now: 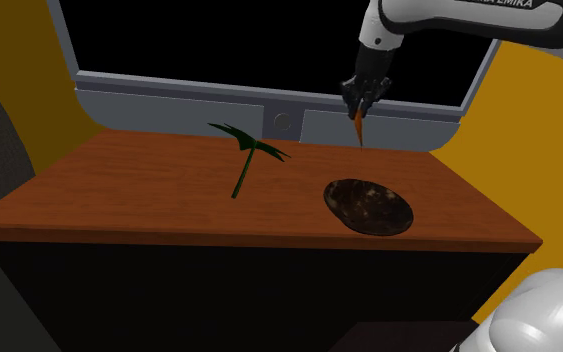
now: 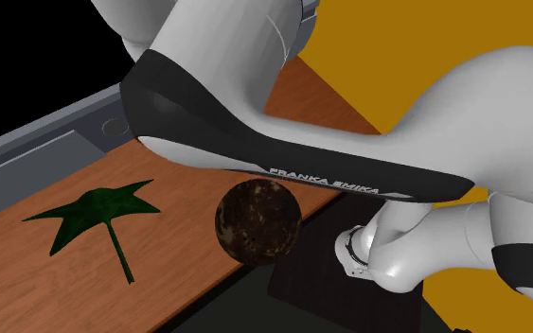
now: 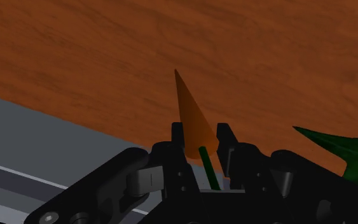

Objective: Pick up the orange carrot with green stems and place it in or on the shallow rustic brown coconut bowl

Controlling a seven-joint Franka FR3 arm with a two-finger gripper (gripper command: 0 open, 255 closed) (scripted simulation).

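My black gripper (image 1: 362, 100) hangs above the back of the wooden table (image 1: 149, 190), shut on the orange carrot (image 1: 358, 129), whose tip points down. In the wrist view the carrot (image 3: 192, 121) is clasped between the fingers of the gripper (image 3: 201, 132), and a thin green stem (image 3: 208, 167) runs back between them. The shallow, mottled brown bowl (image 1: 369, 206) sits on the table near its front edge, nearer the camera than the carrot and apart from it. The bowl (image 2: 257, 220) is empty in the second exterior view, partly under my arm.
A flat dark green leaf on a stalk (image 1: 249, 150) stands on the table towards the shoulder view's left of the bowl; the leaf (image 2: 98, 213) (image 3: 349, 149) appears in the other views too. A grey frame (image 1: 269, 112) around a black area runs along the table's back edge.
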